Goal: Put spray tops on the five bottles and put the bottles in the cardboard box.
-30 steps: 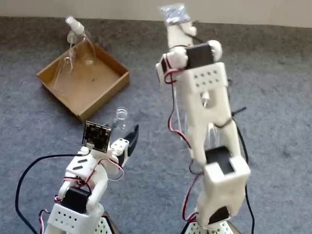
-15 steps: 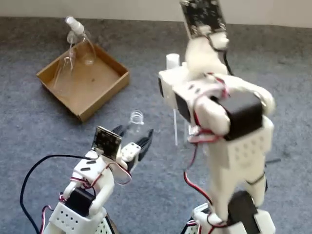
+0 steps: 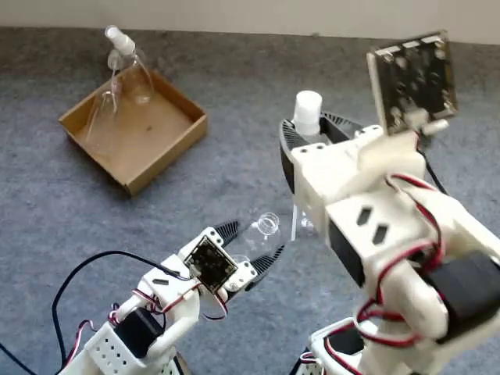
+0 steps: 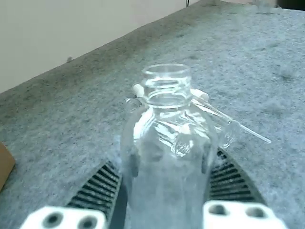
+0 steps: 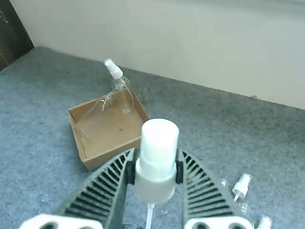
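My left gripper [image 3: 248, 251] is shut on a clear open-necked bottle [image 3: 258, 232], held above the carpet with its neck tilted up; the same bottle [image 4: 167, 157] stands between the ribbed fingers [image 4: 97, 188]. My right gripper [image 3: 312, 133] is shut on a white spray top [image 3: 306, 112] whose thin tube [image 3: 294, 223] hangs down close beside the bottle's neck. That spray top [image 5: 156, 160] sits upright between the fingers [image 5: 107, 183]. The cardboard box [image 3: 176, 148] lies at the far left with capped bottles [image 3: 125, 66] leaning in it.
Loose spray tops [image 5: 241, 185] and a small clear bottle lie on the grey carpet [image 3: 234, 94] to the right. Another spray top with its tube [image 4: 228, 125] lies on the carpet behind the held bottle. A pale wall runs along the far edge.
The left gripper has lifted the bottle and swung it right, toward the other arm. The right arm has drawn back and risen, lifting the spray top, still off to the side of the bottle.
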You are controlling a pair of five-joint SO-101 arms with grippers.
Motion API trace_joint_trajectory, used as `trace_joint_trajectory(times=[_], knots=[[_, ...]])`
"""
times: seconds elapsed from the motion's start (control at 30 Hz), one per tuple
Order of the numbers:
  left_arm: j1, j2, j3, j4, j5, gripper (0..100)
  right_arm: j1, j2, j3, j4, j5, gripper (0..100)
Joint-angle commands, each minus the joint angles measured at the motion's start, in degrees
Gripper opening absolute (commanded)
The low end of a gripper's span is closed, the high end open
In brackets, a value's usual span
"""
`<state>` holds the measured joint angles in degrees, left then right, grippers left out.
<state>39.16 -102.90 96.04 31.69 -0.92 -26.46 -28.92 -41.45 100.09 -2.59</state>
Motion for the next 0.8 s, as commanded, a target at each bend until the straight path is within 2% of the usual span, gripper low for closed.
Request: trace_joint_trajectory(times=[0.0, 0.3, 0.47, 0.77], knots=[[1.36, -0.75, 1.10, -1.14, 0.00, 7, -0.66, -3.21, -0.22, -0.84, -0.62, 7.4], [1.36, -0.75, 1.10, -1.14, 0.09, 7, -0.75, -12.00, -0.04, 1.10, -0.62, 7.4], [1.45, -0.75, 1.10, -1.14, 0.09, 7, -0.75, -16.66, 8.40, 0.66, -0.62, 7.4], [1.45, -0.75, 1.10, -1.14, 0.09, 7, -0.66, -28.09, 32.84, -17.80, -0.62, 7.4]])
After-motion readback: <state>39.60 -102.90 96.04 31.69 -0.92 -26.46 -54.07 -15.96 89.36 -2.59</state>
